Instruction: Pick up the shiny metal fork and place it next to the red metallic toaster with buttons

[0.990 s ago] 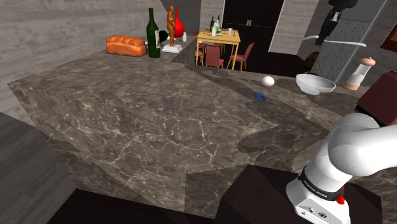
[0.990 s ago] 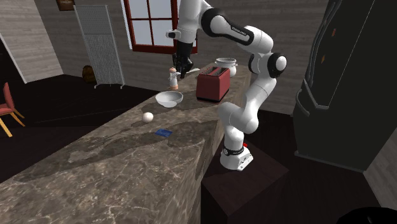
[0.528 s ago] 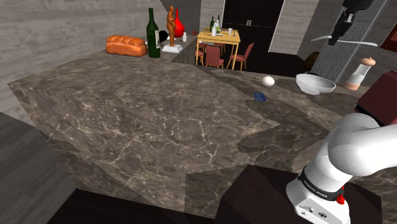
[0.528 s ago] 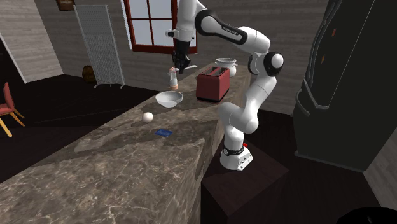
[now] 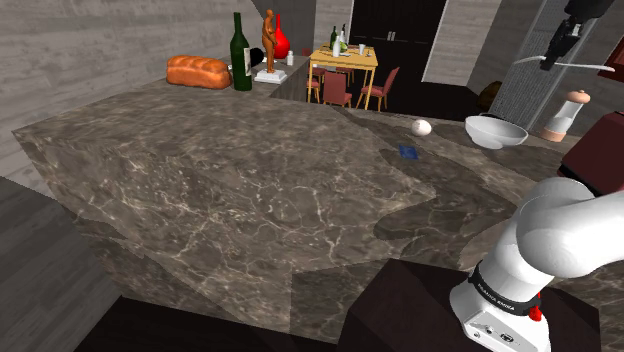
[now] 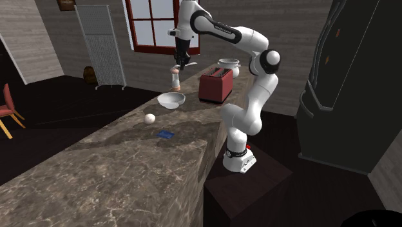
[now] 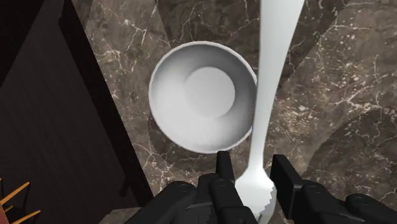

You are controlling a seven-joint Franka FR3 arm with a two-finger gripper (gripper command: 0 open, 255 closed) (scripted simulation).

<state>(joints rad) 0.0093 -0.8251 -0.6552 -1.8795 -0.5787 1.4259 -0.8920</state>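
The fork (image 7: pixel 272 89), drawn plain white and smooth, is clamped near its toothed end between the two fingers of the black gripper (image 7: pixel 253 170). Its long, widening handle lies roughly level in the air above the counter. Below it sits a round, shallow white bowl (image 7: pixel 167 108), and in the wrist view the handle crosses the bowl's rim. The counter (image 5: pixel 250 190) is dark brown marble with pale veins. A boxy dark red toaster (image 6: pixel 216 87) stands just beside the bowl, and a pepper mill (image 5: pixel 567 112) is nearby.

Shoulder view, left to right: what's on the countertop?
Bread loaf → dark green bottle → brown figurine → white ball → white bowl → pepper mill. Blue card and toaster omitted.
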